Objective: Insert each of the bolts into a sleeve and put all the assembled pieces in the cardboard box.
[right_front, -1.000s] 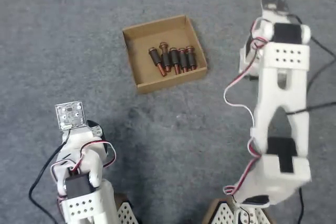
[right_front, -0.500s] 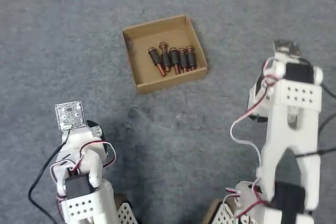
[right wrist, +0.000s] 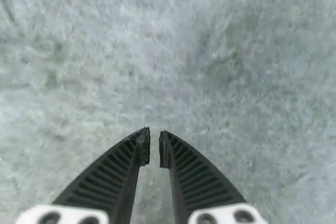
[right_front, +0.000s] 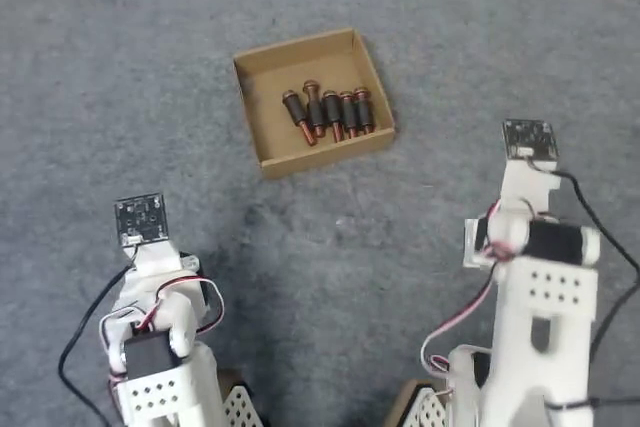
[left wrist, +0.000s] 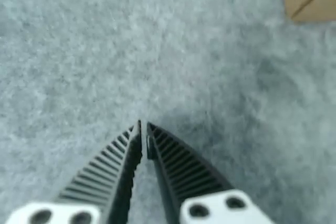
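Left hand (left wrist: 143, 128), toward the near-left corner of the grey table (left wrist: 79, 51), has its ribbed fingers pressed together on nothing. Right hand (right wrist: 154, 142), toward the near-right corner, is closed to a sliver, also empty. The cardboard box (right_front: 262, 87) sits mid-table toward the far edge, holding five sleeved bolts (right_front: 330, 113) side by side (the left wrist view cuts off all but one box corner).

The left arm (right_front: 150, 352) and right arm (right_front: 540, 297) are white plastic with black motors, rows of small holes and loose red, white and black cables (right_front: 440, 347). Each wrist carries a small circuit board (right_front: 140, 218). The left tool (left wrist: 143, 129) and right tool (right wrist: 154, 148) have black ridged fingers (left wrist: 178, 166) on white mounts with dark screws.
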Robot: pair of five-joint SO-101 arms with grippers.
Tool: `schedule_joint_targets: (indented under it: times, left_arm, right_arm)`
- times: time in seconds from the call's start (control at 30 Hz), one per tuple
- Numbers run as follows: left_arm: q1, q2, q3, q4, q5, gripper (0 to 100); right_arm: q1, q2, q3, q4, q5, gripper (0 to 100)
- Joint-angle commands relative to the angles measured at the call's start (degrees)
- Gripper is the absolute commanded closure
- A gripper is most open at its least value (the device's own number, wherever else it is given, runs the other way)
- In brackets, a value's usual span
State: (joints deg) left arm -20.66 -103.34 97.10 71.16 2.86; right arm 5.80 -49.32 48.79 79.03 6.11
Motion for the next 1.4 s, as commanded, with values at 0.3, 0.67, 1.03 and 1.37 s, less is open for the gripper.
schedule_joint_targets:
  times: [0.3,0.67,1.03,1.37]
  left_arm:
    - [0.18,-1.14,-0.57,1.32,-0.79,99]
    - [0.18,-1.14,-0.57,1.32,-0.79,99]
    - [0.18,-1.14,-0.57,1.32,-0.79,99]
    - [0.18,-1.14,-0.57,1.32,-0.79,99]
  right_arm:
    - [-1.54,-10.42,16.88,-12.44,0.53,99.1]
    - [3.03,-13.76,18.2,-12.09,0.35,99.2]
    - [-3.91,-46.64,28.75,-4.0,0.7,99.2]
    - [-11.74,-53.32,45.63,-6.11,0.88,99.1]
